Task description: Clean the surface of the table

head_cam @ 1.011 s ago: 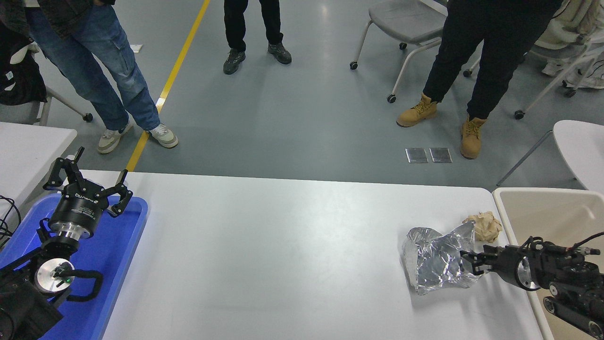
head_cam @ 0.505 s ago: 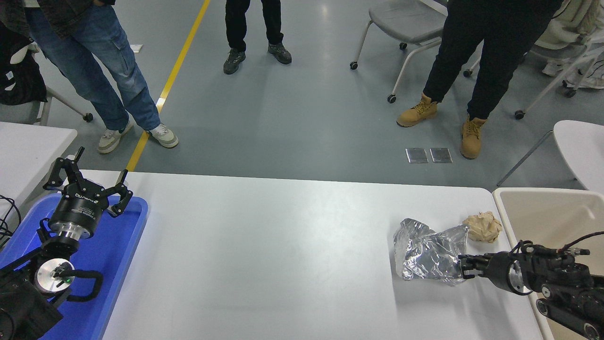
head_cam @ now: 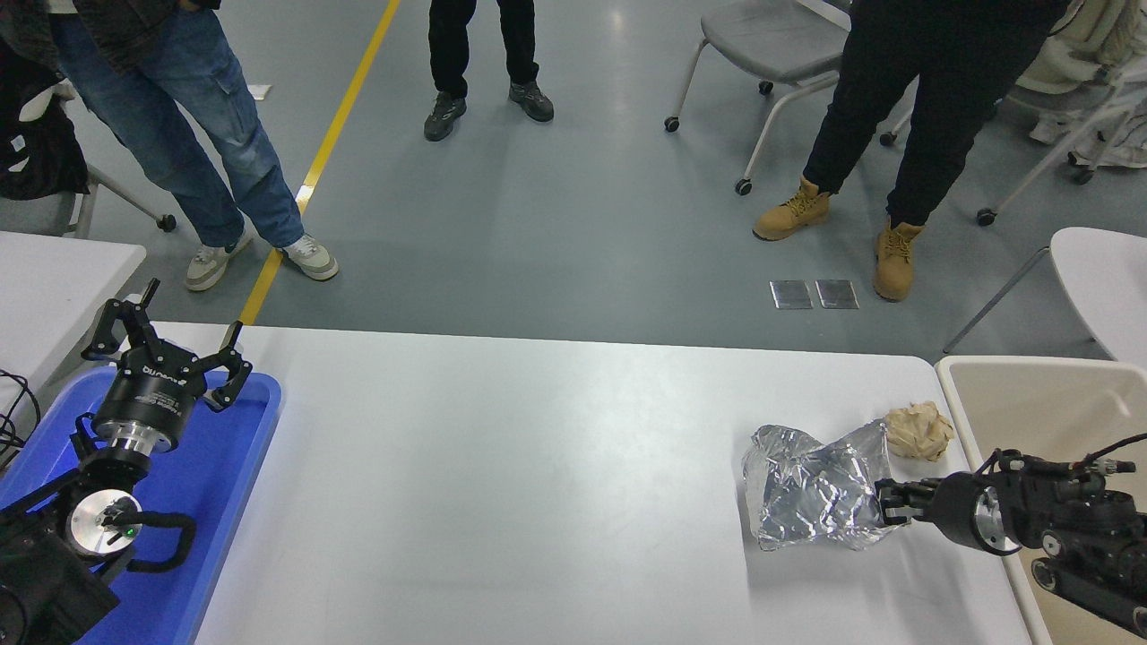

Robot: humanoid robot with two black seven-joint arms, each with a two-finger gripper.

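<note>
I'm pinching the near-right edge of the crumpled foil bag (head_cam: 811,488) with my right gripper (head_cam: 883,503), jaws narrow on it. I'm judging this as the pickup step; next comes lifting toward the beige bin (head_cam: 1030,394) beside me. A paper wad (head_cam: 920,430) is sitting just beyond. The table surface (head_cam: 502,484) is stretching leftward, long axis left-right. Left gripper (head_cam: 166,345) is parked wide over the blue tray (head_cam: 233,466).

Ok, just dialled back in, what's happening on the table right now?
The right gripper has its fingers closed on the edge of a crumpled, shiny silver foil bag near the right end of the wide white tabletop. A crumpled beige paper ball lies just behind the bag, untouched. A beige bin sits beside the table's right end. The left gripper is parked, open, over the blue plastic tray. Several people stand beyond the far side.
</note>
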